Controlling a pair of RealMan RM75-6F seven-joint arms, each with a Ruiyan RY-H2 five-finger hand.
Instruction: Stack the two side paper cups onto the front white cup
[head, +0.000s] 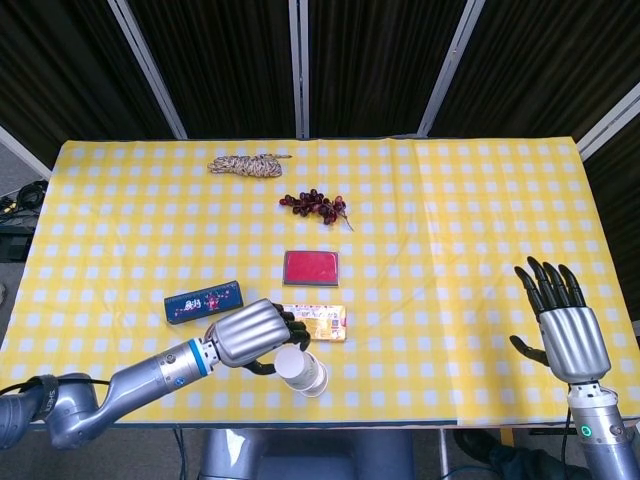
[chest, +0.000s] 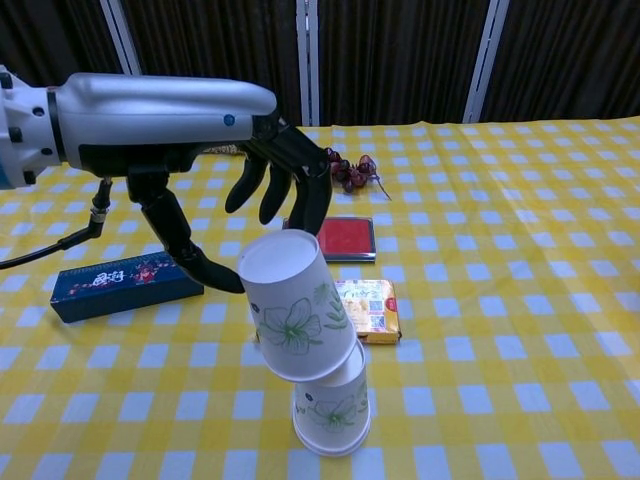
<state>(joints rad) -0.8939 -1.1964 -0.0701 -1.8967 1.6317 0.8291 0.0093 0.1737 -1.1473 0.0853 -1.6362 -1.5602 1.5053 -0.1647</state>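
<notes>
Two paper cups meet at the lower middle of both views. We see the left hand (chest: 235, 200) pinching a flowered cup (chest: 298, 318) between thumb and fingers, tilted, its base uppermost and leaning toward the left of the chest view. Its open mouth sits over the top of the front white cup (chest: 334, 412), which stands upside down on the yellow checked tabletop (head: 450, 230). From the chest view the held cup seems to touch the lower one, though we cannot tell how far it is seated over it. In the head view the left hand (head: 250, 335) grips the upper cup (head: 300, 368) from its side near the bottom edge of the frame.

Just behind the cups lies a yellow snack pack (chest: 372, 308), and further up a red flat box (head: 311, 267). A dark blue box (head: 205, 301) lies left of centre. A bunch of grapes (head: 314, 205) and a coil of rope (head: 245, 164) sit in the upper middle.

At the lower right of the head view the right hand (head: 560, 320) is held off the tabletop's edge, fingers spread, holding nothing.
</notes>
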